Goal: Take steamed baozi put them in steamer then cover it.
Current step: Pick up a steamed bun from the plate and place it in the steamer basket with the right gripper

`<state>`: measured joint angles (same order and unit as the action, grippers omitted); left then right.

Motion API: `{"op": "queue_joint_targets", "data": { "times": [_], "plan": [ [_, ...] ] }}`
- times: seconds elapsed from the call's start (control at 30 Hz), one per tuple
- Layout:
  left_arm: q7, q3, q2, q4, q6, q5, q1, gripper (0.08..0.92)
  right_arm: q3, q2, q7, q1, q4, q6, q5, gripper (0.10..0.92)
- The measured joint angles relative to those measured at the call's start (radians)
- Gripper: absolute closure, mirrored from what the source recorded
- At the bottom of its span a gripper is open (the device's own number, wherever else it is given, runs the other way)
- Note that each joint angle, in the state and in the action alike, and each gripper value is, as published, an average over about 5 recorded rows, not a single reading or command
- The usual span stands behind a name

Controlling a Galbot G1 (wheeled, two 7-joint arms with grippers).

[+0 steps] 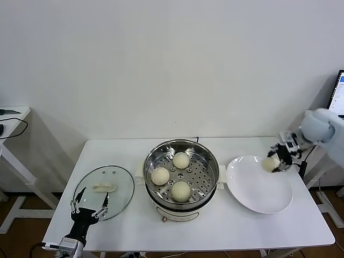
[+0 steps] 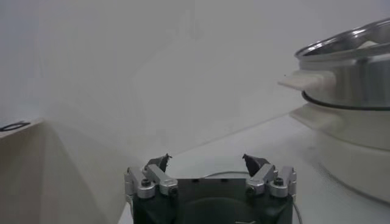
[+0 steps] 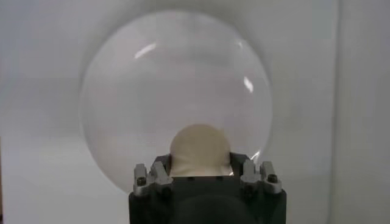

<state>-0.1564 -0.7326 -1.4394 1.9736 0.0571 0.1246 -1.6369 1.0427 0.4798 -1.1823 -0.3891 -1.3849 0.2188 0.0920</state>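
The steamer point(image 1: 153, 158) stands mid-table with three baozi point(image 1: 181, 160) on its perforated tray. My right gripper point(image 1: 275, 163) is shut on the fourth baozi point(image 3: 200, 149) and holds it above the far right rim of the white plate point(image 1: 252, 193). The wrist view shows the plate point(image 3: 152, 91) below the bun. The glass cover point(image 1: 121, 183) lies flat on the table to the left, its cream handle point(image 1: 104, 187) up. My left gripper point(image 1: 90, 207) is open, raised over the cover's near edge; in its wrist view point(image 2: 207, 163) the steamer point(image 2: 353, 79) shows at one side.
The white table point(image 1: 236, 231) carries everything, its front edge close to the left gripper. A side desk with a black cable point(image 1: 11, 126) stands at far left. A screen edge point(image 1: 338, 91) shows at far right.
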Motion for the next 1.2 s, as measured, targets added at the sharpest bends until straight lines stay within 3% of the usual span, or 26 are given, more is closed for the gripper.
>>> {"op": "queue_joint_targets", "data": {
  "times": [0.3,0.63,0.9,1.2],
  "plan": [
    [-0.001,-0.006,0.007,0.006,0.002,-0.007,0.003,0.177,0.29,0.055,0.029,-0.346,-0.198,0.148,0.25,0.381],
    [-0.007,-0.016,0.015,-0.003,-0.001,-0.015,0.018,0.177,0.453,0.212,0.072,-0.531,-0.283,0.253,0.439,0.38],
    [-0.011,-0.026,0.024,-0.008,-0.007,-0.026,0.025,0.177,0.483,0.341,0.082,-0.519,-0.274,0.284,0.47,0.381],
    [-0.013,-0.036,0.025,-0.017,-0.01,-0.034,0.03,0.177,0.459,0.447,0.078,-0.42,-0.199,0.291,0.409,0.381]
  ]
}}
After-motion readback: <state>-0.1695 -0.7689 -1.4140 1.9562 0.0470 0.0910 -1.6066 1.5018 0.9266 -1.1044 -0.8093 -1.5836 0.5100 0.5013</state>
